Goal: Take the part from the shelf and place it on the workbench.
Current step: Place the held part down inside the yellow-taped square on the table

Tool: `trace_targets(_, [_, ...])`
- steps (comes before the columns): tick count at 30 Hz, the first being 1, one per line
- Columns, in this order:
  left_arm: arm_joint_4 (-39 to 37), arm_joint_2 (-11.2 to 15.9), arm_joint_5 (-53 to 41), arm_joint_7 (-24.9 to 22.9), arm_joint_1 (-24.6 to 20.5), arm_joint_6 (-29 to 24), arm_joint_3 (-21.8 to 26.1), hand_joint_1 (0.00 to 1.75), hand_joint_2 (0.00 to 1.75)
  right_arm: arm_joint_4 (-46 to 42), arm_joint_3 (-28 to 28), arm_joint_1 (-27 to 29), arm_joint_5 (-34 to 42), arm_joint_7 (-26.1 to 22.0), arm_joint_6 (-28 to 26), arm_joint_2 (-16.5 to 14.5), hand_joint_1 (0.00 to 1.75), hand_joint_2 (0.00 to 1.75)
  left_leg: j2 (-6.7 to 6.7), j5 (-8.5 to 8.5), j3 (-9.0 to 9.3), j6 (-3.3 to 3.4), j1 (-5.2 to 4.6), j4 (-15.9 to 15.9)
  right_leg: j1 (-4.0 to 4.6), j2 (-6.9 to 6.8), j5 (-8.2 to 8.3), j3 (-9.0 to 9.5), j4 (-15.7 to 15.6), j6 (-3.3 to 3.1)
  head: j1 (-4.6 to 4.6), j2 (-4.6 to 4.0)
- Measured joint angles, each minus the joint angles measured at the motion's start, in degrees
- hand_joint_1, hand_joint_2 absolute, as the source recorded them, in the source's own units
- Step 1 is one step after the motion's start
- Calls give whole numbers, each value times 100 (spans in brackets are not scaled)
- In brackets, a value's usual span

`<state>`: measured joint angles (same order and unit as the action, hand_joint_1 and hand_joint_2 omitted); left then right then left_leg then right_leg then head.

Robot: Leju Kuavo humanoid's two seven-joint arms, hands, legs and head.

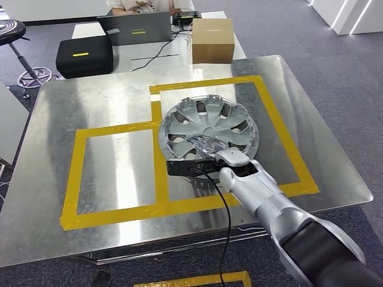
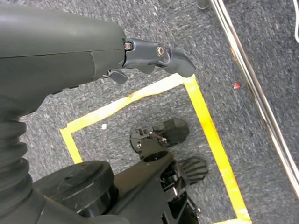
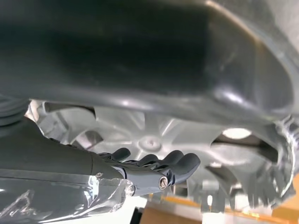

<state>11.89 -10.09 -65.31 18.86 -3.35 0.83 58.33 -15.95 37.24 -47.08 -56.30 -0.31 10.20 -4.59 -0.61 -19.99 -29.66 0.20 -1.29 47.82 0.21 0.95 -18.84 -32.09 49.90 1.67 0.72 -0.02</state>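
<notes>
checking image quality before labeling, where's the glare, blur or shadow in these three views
Head view: sharp, but ceiling light glares in streaks off the metal workbench, washing out parts around the hubcap. Right wrist view: very close to the hubcap, with a dark, blurred band across the upper part; the right hand is fairly clear. Left wrist view: evenly lit, carpet sharp, left hand slightly soft.

A robot test lab or workshop: a metal surface marked off with yellow tape, grey carpet, a laptop, an equipment case and a stool behind.
</notes>
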Motion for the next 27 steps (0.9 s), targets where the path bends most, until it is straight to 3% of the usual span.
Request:
trace_targets(1, [0, 1, 19, 13, 4, 50, 1, 0, 175, -27, 2, -68, 12, -39, -70, 47, 0, 0, 0, 1, 0, 0, 0, 0, 0, -1, 1, 0, 0, 0, 0, 0])
trace_targets(5, [0, 5, 141, 34, 40, 148, 35, 0, 0, -280, -8, -535, 93, -225, -423, 440, 0, 0, 0, 4, 0, 4, -3, 1, -3, -5, 5, 1, -1, 3, 0, 0])
trace_targets(10, [0, 3, 227, 55, 108, 140, 122, 0, 0, -981, -15, -1026, 45, -284, -448, 1201, 0, 0, -1, 8, 0, 15, -12, 2, -13, -6, 12, 5, -1, 13, -2, 0])
trace_targets(16, [0, 1, 263, 55, 104, 126, 186, 0, 0, -1447, -10, -1117, -79, -136, -435, 1643, 0, 0, 7, 6, 5, 26, -18, 3, -21, 11, 17, 1, -1, 19, 1, 0])
trace_targets(19, [0, -2, 286, 55, 120, 93, 219, 0, 0, -1795, 31, -1288, -123, -34, -187, 2017, 0, 0, -1, 17, -8, 37, -22, 3, -24, -8, 19, -5, -1, 23, -1, 0])
trace_targets(21, [0, -4, 320, 56, 143, 66, 266, 0, 0, -2133, 75, -1507, -96, 40, 40, 2400, 0, 0, -9, 20, -16, 42, -25, 3, -26, -23, 20, -10, -3, 25, -1, 0])
trace_targets(27, [2, -53, 462, 100, 229, 0, 471, 0, 0, -3741, 62, -1728, 328, 269, 364, 3945, 0, 0, -36, 3, -19, 64, -37, 3, -36, -40, 10, 3, -11, 41, -4, 0])
